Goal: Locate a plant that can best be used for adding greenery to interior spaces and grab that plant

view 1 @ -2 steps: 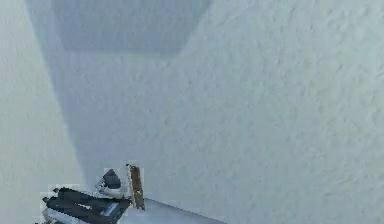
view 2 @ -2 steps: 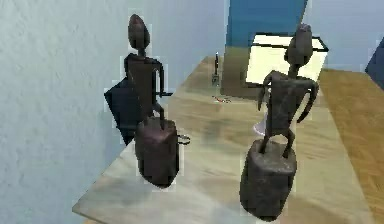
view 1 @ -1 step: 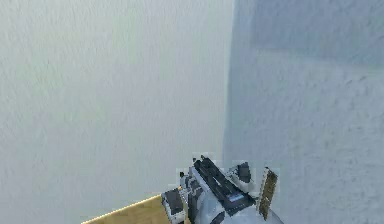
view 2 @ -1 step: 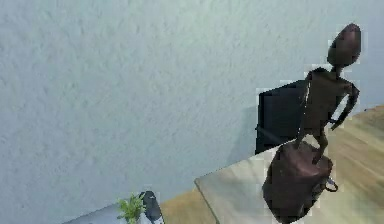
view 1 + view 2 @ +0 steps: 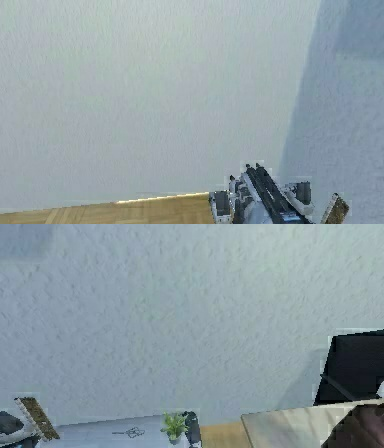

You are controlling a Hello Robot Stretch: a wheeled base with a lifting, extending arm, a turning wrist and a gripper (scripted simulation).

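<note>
Little potted plant (image 5: 175, 426) sits at 6 o'clock in the arm side view, on the pale surface (image 5: 100, 433). Can't tell the fingers' state. I'd square the base up beside it first, then reach in slow.

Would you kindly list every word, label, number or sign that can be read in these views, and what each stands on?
There is no readable text.
The wall is bare.
The potted plant carries no label that can be made out.
A faint dark mark on the pale surface is too small to tell as writing.
</note>
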